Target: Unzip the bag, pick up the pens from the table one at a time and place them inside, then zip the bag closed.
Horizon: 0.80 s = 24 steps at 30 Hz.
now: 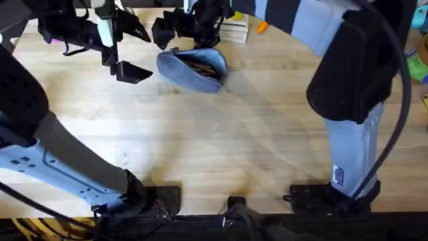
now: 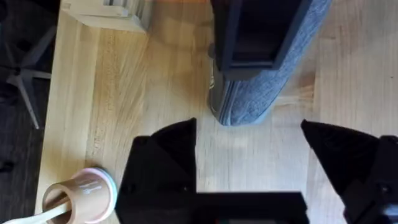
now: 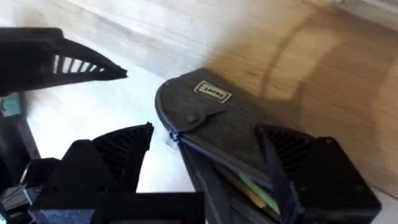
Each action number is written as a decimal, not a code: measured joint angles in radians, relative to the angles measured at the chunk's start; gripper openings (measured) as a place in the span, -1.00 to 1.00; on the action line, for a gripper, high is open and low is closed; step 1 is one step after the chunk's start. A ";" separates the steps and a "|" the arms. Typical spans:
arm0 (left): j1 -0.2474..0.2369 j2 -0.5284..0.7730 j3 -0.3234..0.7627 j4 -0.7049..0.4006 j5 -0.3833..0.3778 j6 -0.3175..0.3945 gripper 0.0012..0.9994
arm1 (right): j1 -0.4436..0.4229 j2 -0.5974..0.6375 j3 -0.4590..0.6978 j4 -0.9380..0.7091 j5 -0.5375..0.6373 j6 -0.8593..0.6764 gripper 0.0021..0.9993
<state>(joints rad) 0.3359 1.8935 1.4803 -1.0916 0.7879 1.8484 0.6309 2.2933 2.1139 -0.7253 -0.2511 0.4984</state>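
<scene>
The grey-blue bag (image 1: 192,68) lies at the far middle of the table (image 1: 221,140) with its zip open. Pens (image 1: 200,67) show inside it as brownish strips, and as green and orange strips (image 3: 254,190) in the right wrist view. My right gripper (image 1: 186,41) hangs over the bag's far side, open, its fingers straddling the bag's end (image 3: 211,112) near the zip pull (image 3: 191,118). My left gripper (image 1: 142,51) is open just left of the bag, with the bag's rounded end (image 2: 249,102) a little ahead of its fingertips (image 2: 177,140).
A white box (image 1: 234,32) and a small orange object (image 1: 262,27) sit behind the bag. A pink cup-like item (image 2: 81,196) stands near the table's left edge. Green and yellow items (image 1: 418,67) lie at the right edge. Bare wood stretches across the near half.
</scene>
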 joint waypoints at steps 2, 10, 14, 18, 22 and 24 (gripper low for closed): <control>0.000 0.000 0.000 0.000 0.000 -0.002 0.99 | 0.004 0.024 0.000 0.001 -0.017 0.016 0.99; 0.000 0.000 0.000 0.000 -0.003 -0.003 0.99 | 0.009 0.042 0.000 0.054 -0.098 0.045 0.99; 0.000 0.000 0.000 0.000 -0.003 -0.003 0.99 | 0.012 0.042 0.000 0.122 -0.123 0.062 0.89; 0.000 0.000 0.000 0.000 -0.003 -0.003 0.99 | 0.014 0.042 0.000 0.123 -0.125 0.071 0.65; 0.000 0.000 0.000 0.000 -0.003 -0.003 0.99 | 0.017 0.042 0.000 0.121 -0.125 0.075 0.34; 0.000 0.000 0.000 0.000 -0.003 -0.003 0.99 | 0.019 0.042 0.000 0.121 -0.124 0.076 0.22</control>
<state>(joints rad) 0.3359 1.8935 1.4803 -1.0916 0.7849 1.8458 0.6503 2.3349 2.1139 -0.6044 -0.3752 0.5739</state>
